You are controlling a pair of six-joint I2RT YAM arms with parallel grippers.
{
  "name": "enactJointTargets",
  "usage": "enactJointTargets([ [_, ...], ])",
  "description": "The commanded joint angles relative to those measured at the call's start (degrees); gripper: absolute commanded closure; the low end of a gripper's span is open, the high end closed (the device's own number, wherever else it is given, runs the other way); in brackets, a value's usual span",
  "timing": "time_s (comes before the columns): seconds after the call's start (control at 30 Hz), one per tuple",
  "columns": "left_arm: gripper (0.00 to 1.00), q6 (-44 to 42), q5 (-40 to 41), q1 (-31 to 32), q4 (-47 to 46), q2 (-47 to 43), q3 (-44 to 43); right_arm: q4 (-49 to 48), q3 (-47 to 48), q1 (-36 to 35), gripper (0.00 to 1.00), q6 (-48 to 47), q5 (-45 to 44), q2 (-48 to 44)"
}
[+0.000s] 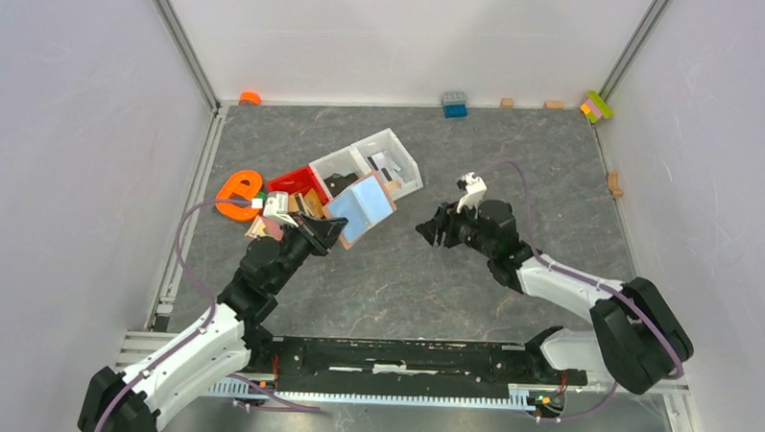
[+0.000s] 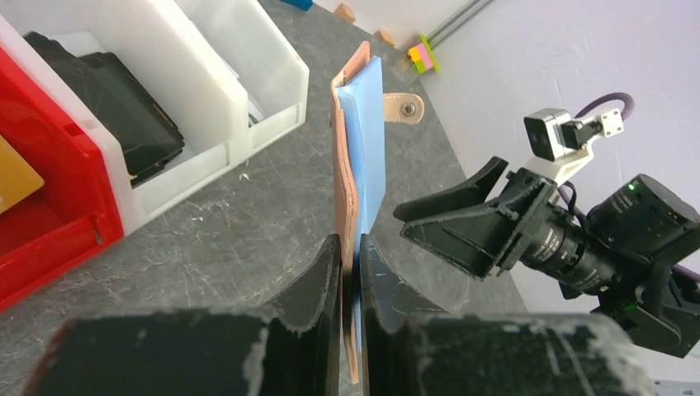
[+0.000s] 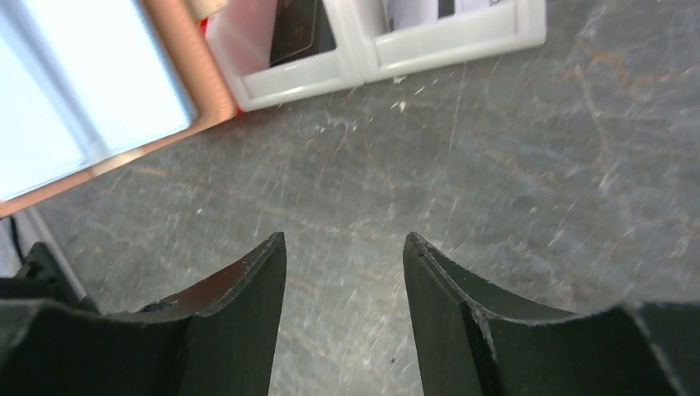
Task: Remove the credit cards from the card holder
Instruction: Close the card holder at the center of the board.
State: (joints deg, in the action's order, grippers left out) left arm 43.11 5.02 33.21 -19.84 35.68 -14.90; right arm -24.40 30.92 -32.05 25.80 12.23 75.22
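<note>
My left gripper (image 1: 318, 229) (image 2: 351, 266) is shut on the lower edge of the card holder (image 1: 361, 208) (image 2: 346, 165). The tan-brown wallet is held open above the table, its closing tab (image 2: 405, 107) sticking out. A pale blue face (image 2: 372, 132) (image 3: 82, 99) fills its inner side; I cannot tell card from lining. My right gripper (image 1: 430, 227) (image 3: 342, 241) (image 2: 462, 223) hovers open just right of the holder, nothing between its fingers. An orange-yellow card (image 2: 15, 175) lies in the red bin (image 2: 58, 223).
A white two-compartment bin (image 1: 400, 159) (image 2: 223, 99) with black and white packets stands behind the holder, next to the red bin (image 1: 298, 182). An orange object (image 1: 237, 190) lies at the left. Small blocks (image 1: 454, 104) line the back wall.
</note>
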Motion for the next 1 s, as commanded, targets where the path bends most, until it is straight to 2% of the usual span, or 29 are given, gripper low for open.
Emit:
enactJointTargets([
  [0.0,0.98,-0.92,-4.75,-0.16,-7.93,3.47,-0.74,-10.57,-6.37,-0.55,0.41,4.11,2.35,-5.79],
  [0.1,0.98,-0.55,-7.70,-0.16,-9.89,5.86,-1.07,-9.17,-8.11,-0.45,0.36,4.08,0.83,-10.12],
  [0.13,0.98,-0.50,-8.65,-0.16,-10.29,6.63,-1.38,-6.47,-7.90,-0.47,0.30,3.17,-0.81,-11.82],
  [0.17,0.98,-0.57,-9.42,-0.16,-10.35,7.19,-1.69,-4.25,-8.40,-0.38,0.19,3.16,-4.30,-14.29],
  [0.23,0.98,-0.74,-11.12,-0.16,-10.40,8.10,-2.39,-4.54,-11.65,-0.38,0.02,2.81,-9.24,-19.64],
  [0.3,0.98,-0.52,-12.02,-0.16,-10.99,8.69,-2.51,-8.12,-15.25,-0.38,0.02,2.41,-11.14,-24.59],
  [0.4,0.98,0.33,-13.63,-0.14,-13.46,9.60,-1.99,-13.29,-17.35,-0.38,0.02,2.46,-7.46,-27.10],
  [0.87,0.98,4.96,-30.38,-0.16,-27.77,20.80,-4.13,-20.23,-16.35,-0.30,0.02,4.67,1.59,-19.92],
  [0.97,0.98,6.00,-32.47,-0.13,-29.79,22.67,-4.52,-23.32,-16.38,-0.33,0.10,5.63,5.07,-17.98],
])
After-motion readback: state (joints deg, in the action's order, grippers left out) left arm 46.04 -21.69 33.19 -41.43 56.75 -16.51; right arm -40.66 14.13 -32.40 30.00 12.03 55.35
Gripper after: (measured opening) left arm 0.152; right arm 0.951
